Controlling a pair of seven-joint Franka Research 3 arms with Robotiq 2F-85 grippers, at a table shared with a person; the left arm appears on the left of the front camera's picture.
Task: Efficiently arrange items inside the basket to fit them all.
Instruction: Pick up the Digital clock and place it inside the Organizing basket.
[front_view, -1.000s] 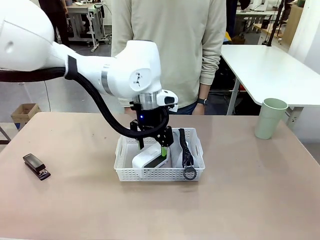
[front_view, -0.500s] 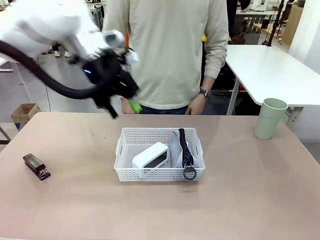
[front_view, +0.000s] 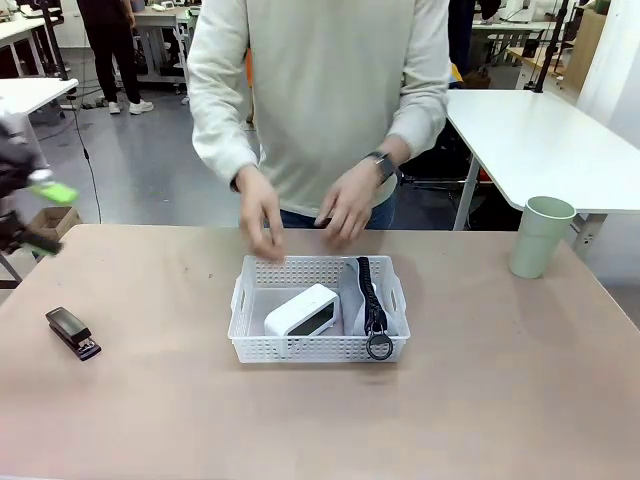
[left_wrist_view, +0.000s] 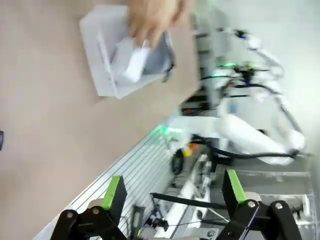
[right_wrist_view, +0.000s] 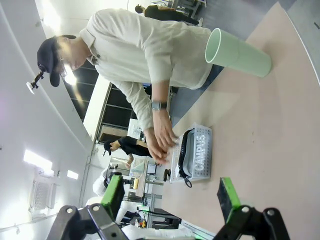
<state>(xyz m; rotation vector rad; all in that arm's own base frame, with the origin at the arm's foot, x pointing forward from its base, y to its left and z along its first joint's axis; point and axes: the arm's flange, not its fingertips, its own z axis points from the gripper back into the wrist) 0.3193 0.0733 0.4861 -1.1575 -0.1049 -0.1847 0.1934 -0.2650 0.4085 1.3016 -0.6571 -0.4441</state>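
I am watching the left pincer (left_wrist_view: 172, 187) hanging released, jaws spread wide, at the far left above the table (front_view: 470, 400). The right pincer (right_wrist_view: 171, 189) is likewise standing open, gripping nothing. The basket (front_view: 300, 350) is sitting mid-table, carrying the white box (front_view: 301, 312) tilted on its left side and the grey pouch (front_view: 350, 300) on edge at its right. The person's hands (front_view: 262, 215) are hovering at its far rim. The stapler (front_view: 72, 333) is lying near the table's left edge, and the green cup (front_view: 540, 237) is standing upright far right.

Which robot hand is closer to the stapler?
Left. The left hand hangs by the left end of the table, near the stapler; the right hand is away at the cup end.
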